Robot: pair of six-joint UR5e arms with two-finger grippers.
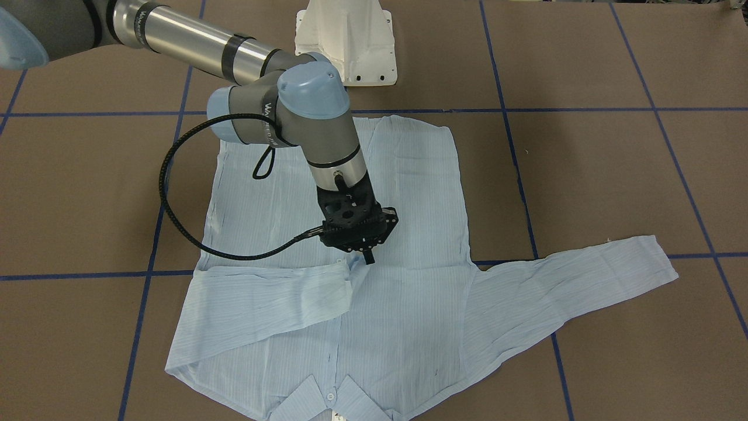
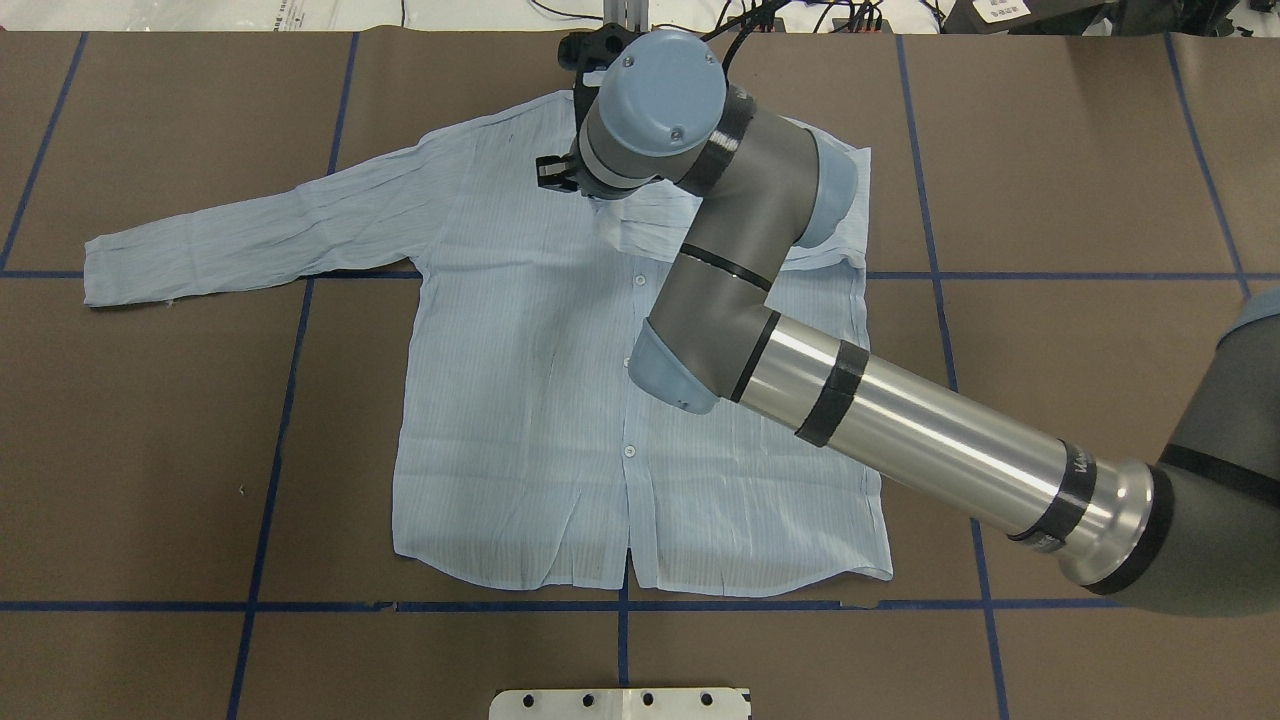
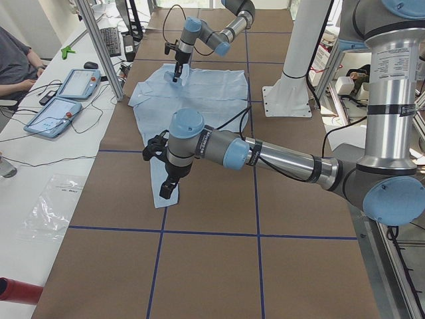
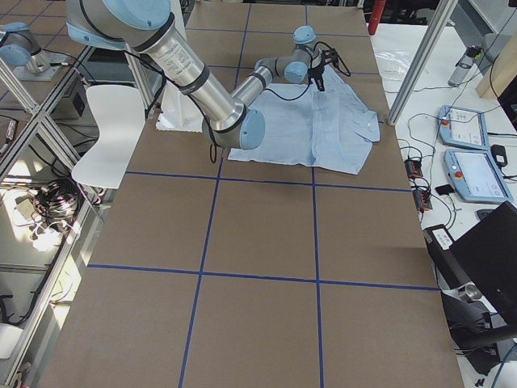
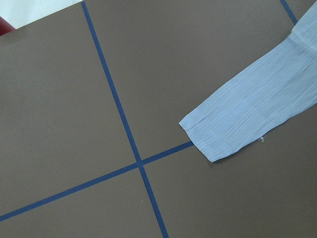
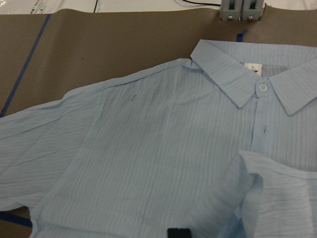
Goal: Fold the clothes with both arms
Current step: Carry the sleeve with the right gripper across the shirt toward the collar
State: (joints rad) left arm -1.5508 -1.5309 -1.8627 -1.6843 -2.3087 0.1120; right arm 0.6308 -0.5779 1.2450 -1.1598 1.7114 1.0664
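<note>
Shirt [image 2: 530,400] lay flat, front up, on table [image 2: 1050,200] | light blue, finely striped, crinkled, buttoned | one sleeve [image 1: 269,298] folded across chest, other sleeve [image 2: 250,240] outstretched | right gripper [image 1: 369,258] over chest, left gripper [image 3: 167,191] over outstretched cuff [image 5: 218,134]; right gripper shut; finger spread of left gripper could not be told

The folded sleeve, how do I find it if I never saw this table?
Look at the light blue shirt lying flat on the brown table. One sleeve lies folded across its chest, near the right tool; the other sleeve sticks straight out onto the table.

The right arm [image 2: 920,430] stretches forward, right hand [image 1: 368,255] pointing down, fingers together; the left hand [image 3: 167,189] hangs high.
</note>
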